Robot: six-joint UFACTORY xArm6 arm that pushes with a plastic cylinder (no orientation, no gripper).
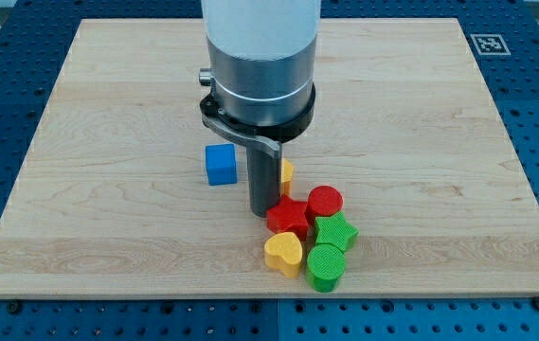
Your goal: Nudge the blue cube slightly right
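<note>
The blue cube (220,164) sits on the wooden board (108,114), a little left of centre. My tip (263,209) touches the board to the right of the cube and slightly below it, a short gap apart. The tip stands just left of a red block (289,217), whose shape I cannot make out. A yellow block (287,172) is partly hidden behind the rod.
A cluster lies right of and below the tip: a red cylinder (325,201), a green star-like block (336,231), a green cylinder (326,266) and a yellow heart (284,253). The arm's large grey body (258,66) hides the upper middle of the board.
</note>
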